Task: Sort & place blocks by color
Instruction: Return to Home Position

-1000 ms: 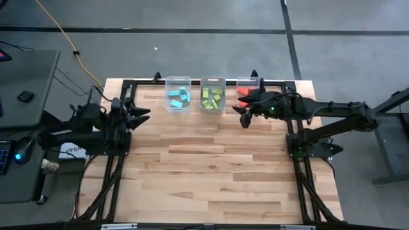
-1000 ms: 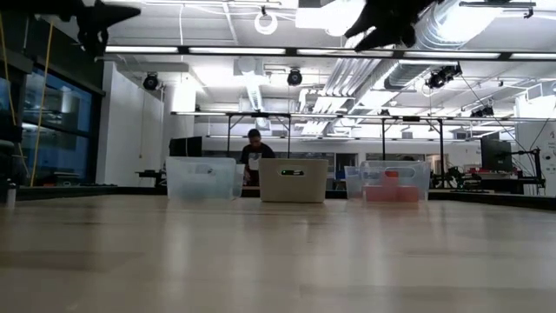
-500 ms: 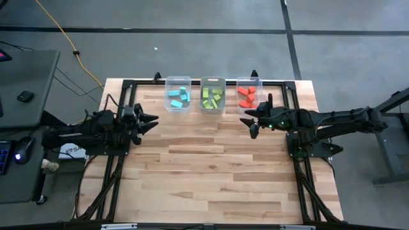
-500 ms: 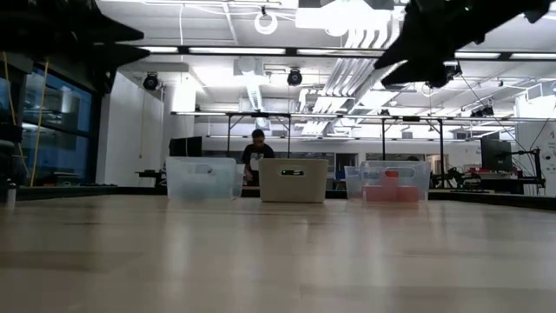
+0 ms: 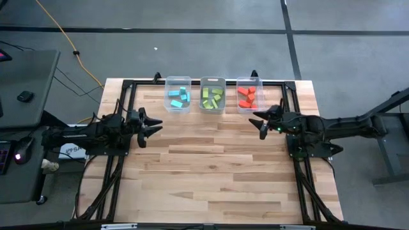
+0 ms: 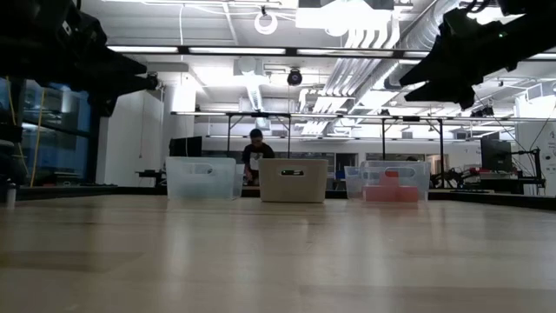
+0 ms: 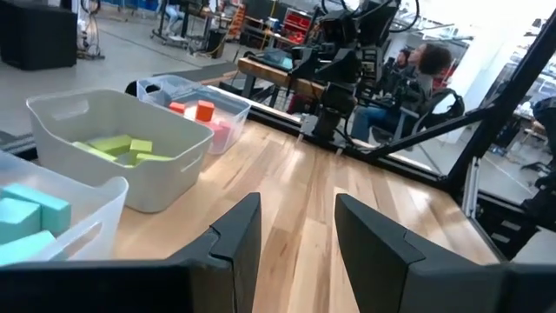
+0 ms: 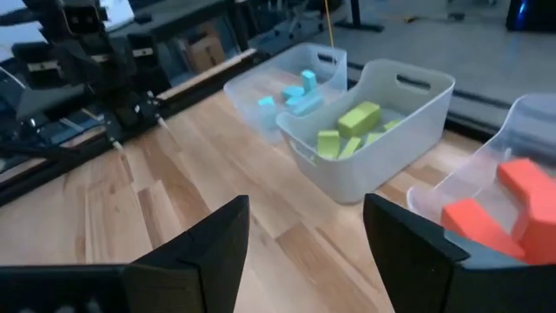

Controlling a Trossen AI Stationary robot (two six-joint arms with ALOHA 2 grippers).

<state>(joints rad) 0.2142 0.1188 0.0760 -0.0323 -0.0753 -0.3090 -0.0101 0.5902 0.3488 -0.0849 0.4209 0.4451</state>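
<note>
All blocks lie sorted inside three clear bins along the table's far edge. The light blue blocks [image 5: 178, 97] rest in the left bin, the lime green blocks [image 5: 212, 97] in the middle bin, the red-orange blocks [image 5: 246, 96] in the right bin. My left gripper [image 5: 155, 125] hovers open over the table's left side, in front of the blue bin. My right gripper [image 5: 258, 122] hovers open over the right side, just in front of the red bin. Both are empty, as the left wrist view [image 7: 295, 230] and the right wrist view [image 8: 304, 235] show.
The three bins [image 5: 177, 83] [image 5: 213, 81] [image 5: 249, 81] stand side by side at the far edge. A black frame [image 5: 124, 86] runs around the table. Bare wooden tabletop [image 5: 211, 166] spreads toward the near edge. A person [image 6: 254, 149] sits in the room beyond.
My right gripper has drawn back from over the red bin toward the table's right and near side and come down lower. My left gripper has moved a little toward the table's centre and near side, also dropping. The blocks stay in their bins.
</note>
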